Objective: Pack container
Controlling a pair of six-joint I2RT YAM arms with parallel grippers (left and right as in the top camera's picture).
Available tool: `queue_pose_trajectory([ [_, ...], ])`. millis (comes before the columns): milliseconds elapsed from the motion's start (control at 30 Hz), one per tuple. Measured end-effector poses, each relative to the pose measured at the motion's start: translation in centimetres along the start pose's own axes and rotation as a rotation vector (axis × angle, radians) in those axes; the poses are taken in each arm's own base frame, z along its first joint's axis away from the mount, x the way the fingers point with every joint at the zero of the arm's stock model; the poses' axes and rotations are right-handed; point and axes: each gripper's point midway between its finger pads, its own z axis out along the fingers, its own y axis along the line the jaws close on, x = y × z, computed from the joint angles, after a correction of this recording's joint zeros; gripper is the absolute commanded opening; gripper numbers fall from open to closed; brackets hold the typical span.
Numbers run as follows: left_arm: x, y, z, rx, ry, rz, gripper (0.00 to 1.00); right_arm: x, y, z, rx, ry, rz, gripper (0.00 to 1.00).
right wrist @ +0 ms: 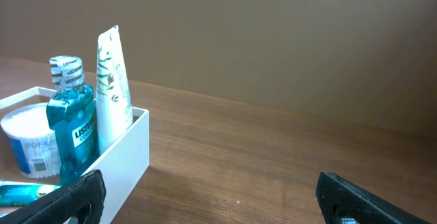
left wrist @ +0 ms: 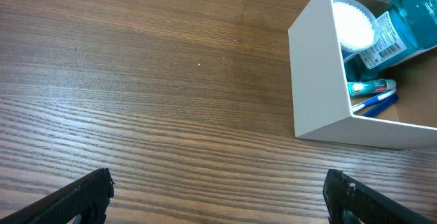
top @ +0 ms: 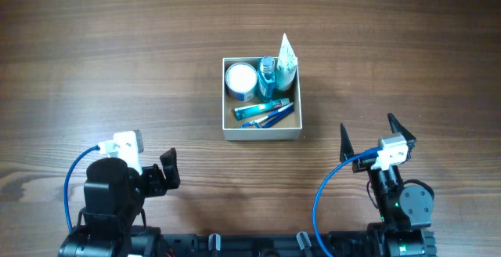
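**Desk:** What are your claws doing?

**Operator:** My left gripper (left wrist: 218, 200) is spread wide, both black fingers at the bottom corners of its wrist view, with nothing between them but bare dark wood-grain table (left wrist: 136, 80). My right gripper (right wrist: 212, 200) is just as wide and also empty. From overhead, both hang near my edge of the table, well apart from each other.

**Desk:** And the box?

**Operator:** The square shallow white-walled container with the tan cardboard floor (top: 262, 135) sits mid-table, beyond and between the two arms, a little nearer the right one. Neither claw touches it. Inside I see a small white round jar (top: 241, 79) at the far left and a blue mouthwash bottle with a white cap (top: 268, 75) beside it. A tall white tube printed with green leaves (top: 287, 61) stands in the far right corner. A teal toothpaste tube (top: 262, 108) and blue pens (top: 270, 118) lie flat along the near side.

**Desk:** So which step are you on?

**Operator:** I'd judge the loading is done, or close to it. I see no loose toiletries on the table in any view.

**Desk:** Next move?

**Operator:** Probably none beyond parking the arms. If anything, I'd check the tall tube, which pokes above the rim. A nudge there would need the right claw to come in from above with its fingers narrowed, so as not to knock the bottle.
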Motion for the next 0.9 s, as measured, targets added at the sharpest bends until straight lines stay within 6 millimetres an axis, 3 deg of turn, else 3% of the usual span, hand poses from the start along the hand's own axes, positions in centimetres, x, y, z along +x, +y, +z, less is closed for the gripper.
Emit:
queue_pose_trajectory([
  [900, 0.24, -0.04, -0.58, 0.012, -0.027, 0.003, 1.0, 0.05, 0.01, 0.01, 0.0, 0.002, -0.004, 1.0],
])
